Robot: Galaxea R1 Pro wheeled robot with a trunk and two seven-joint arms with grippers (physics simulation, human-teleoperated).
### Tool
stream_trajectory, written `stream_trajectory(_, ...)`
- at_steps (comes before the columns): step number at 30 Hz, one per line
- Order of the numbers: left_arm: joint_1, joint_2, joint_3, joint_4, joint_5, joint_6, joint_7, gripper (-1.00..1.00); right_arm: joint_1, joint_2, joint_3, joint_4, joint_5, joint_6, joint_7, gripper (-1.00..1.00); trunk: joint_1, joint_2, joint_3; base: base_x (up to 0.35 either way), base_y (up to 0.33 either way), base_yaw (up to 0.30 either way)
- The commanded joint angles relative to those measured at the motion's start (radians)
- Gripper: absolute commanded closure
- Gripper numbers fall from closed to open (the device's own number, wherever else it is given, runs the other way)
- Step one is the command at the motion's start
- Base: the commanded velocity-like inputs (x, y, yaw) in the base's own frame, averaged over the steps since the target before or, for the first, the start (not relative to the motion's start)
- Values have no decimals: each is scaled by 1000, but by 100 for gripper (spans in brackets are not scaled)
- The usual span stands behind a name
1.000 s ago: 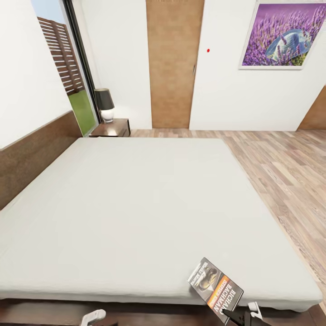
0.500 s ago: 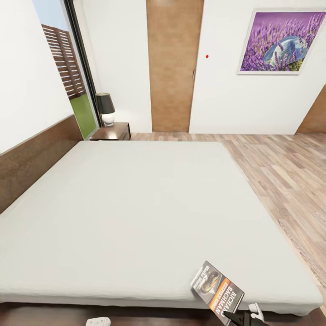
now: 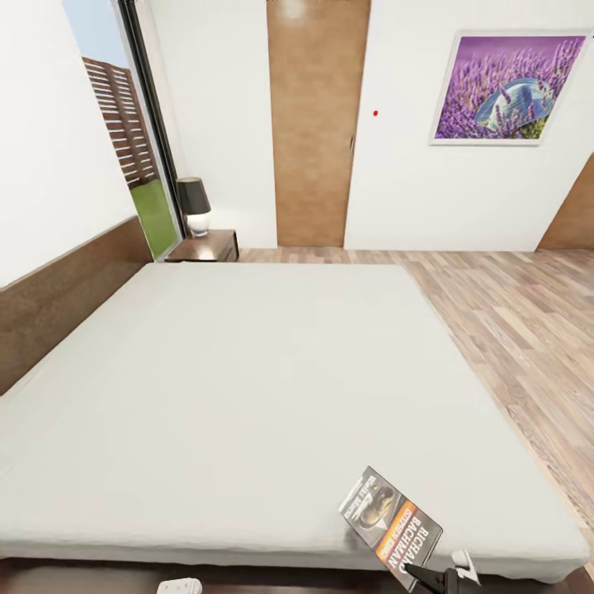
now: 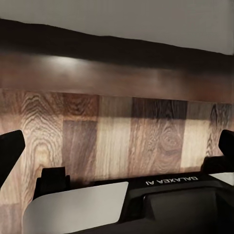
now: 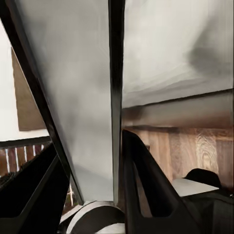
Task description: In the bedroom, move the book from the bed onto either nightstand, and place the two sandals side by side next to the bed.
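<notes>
The right gripper [image 3: 441, 576] sits at the near edge of the bed [image 3: 247, 371], close to its near right corner, with its fingers clamped on the lower edge of the book [image 3: 391, 524]. In the right wrist view the book [image 5: 78, 97] runs edge-on between the two dark fingers [image 5: 146, 185], which press against it from both sides. The book is lifted and tilted, its upper end over the mattress near that corner, the orange band and the name "RICHARD BACHMAN" facing up.

The left gripper [image 3: 180, 586] peeks in low at the near edge of the bed, left of the middle. In the left wrist view its fingertips [image 4: 9, 151] stand wide apart with nothing between them, pointing at the plank floor [image 4: 122, 141] and the dark wooden base of the bed [image 4: 117, 68].

The grey mattress is otherwise bare. Along its left side runs the brown headboard [image 3: 66, 305]. Beyond the far left corner stands a nightstand [image 3: 206, 246] with a dark-shaded lamp [image 3: 195, 206] on its top, beside the tall window [image 3: 124, 132]. On the far wall are a brown door [image 3: 316, 124] and a framed lavender picture [image 3: 511, 87]. Open wood floor [image 3: 520, 330] lies along the bed's right side
</notes>
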Motion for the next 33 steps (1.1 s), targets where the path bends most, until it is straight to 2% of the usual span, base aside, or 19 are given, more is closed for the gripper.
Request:
stream_trajectory(1,0,0,4,-1,10,11,-5,-100,0,0,-11,1,12,11,19,100,0,0,1,0,0,0)
stream_trajectory(4,0,0,4,-1,11,11,-5,-100,0,0,-12,1,51,11,60,100,0,0,6,0,0,0)
stream_trajectory(7,0,0,4,-1,11,11,-5,-100,0,0,-11,1,66,11,68,100,0,0,10,0,0,0)
stream_trajectory(33,0,0,4,-1,11,11,-5,-100,0,0,-12,1,70,10,70,100,0,0,53,0,0,0)
